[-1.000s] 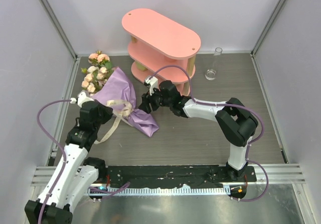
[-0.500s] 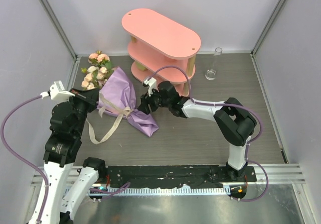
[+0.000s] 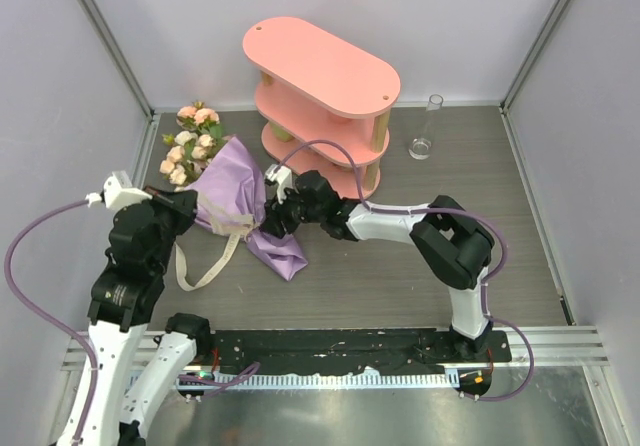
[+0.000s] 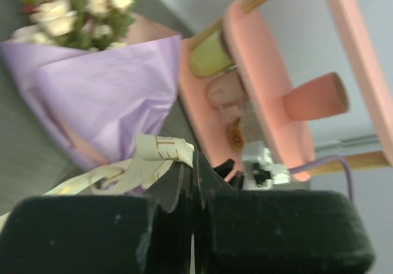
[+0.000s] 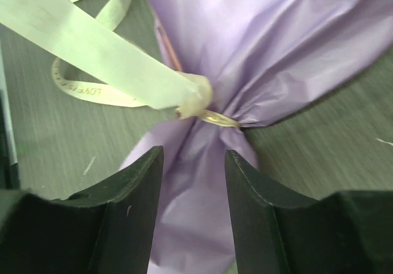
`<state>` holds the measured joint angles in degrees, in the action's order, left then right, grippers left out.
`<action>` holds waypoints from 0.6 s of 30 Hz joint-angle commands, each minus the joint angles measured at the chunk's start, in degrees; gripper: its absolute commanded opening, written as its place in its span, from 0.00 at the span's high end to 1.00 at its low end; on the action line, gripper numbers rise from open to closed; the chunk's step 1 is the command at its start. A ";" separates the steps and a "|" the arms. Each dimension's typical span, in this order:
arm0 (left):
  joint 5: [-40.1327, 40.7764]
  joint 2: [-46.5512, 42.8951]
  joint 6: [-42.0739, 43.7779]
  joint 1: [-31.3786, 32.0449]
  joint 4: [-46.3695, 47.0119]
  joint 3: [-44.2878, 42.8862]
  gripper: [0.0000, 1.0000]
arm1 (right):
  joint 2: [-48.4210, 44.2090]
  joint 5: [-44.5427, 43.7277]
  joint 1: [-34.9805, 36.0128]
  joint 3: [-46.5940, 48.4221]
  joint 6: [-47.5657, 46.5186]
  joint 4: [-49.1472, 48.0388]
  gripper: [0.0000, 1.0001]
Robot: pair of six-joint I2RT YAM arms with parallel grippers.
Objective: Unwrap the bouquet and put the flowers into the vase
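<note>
The bouquet (image 3: 232,196) lies on the table left of centre, a purple paper cone (image 4: 104,96) with its flowers (image 3: 190,151) pointing to the back left. A cream ribbon (image 3: 205,261) trails loose from its tie. My left gripper (image 3: 188,206) is shut on the ribbon (image 4: 156,154) well away from the tie. My right gripper (image 5: 193,163) stands open astride the paper tail (image 5: 193,200) just below the knot (image 5: 196,99), the paper filling the gap between the fingers. The vase (image 3: 424,131), small clear glass, stands upright at the back right.
A pink three-tier oval shelf (image 3: 320,66) stands at the back centre, just behind my right gripper (image 3: 270,218) and the bouquet. White walls close in the left, back and right sides. The arms' base rail (image 3: 340,351) runs along the near edge.
My left gripper has pulled the ribbon up and to the left, loosening the bow. My right gripper has slid left along the paper tail, its jaws narrowing. The bouquet shifted slightly left.
</note>
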<state>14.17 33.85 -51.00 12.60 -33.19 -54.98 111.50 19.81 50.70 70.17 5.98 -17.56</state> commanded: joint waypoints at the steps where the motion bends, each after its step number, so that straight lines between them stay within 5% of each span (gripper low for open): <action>1: 13.76 -3.70 -2.96 0.06 -9.34 4.86 1.00 | -0.32 0.84 3.18 2.78 0.61 -4.76 0.53; 9: 19.76 -0.98 -11.04 0.06 -16.21 11.73 1.00 | 5.47 -1.09 6.87 9.09 1.40 -3.63 0.74; 18: 21.33 -2.12 -11.75 0.06 -16.38 14.55 1.00 | 9.79 -16.62 7.05 14.12 -0.44 2.17 0.79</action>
<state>30.87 32.80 -61.52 12.62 -49.23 -39.90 121.78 13.41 57.98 81.38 6.96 -17.32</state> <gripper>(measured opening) 0.011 0.224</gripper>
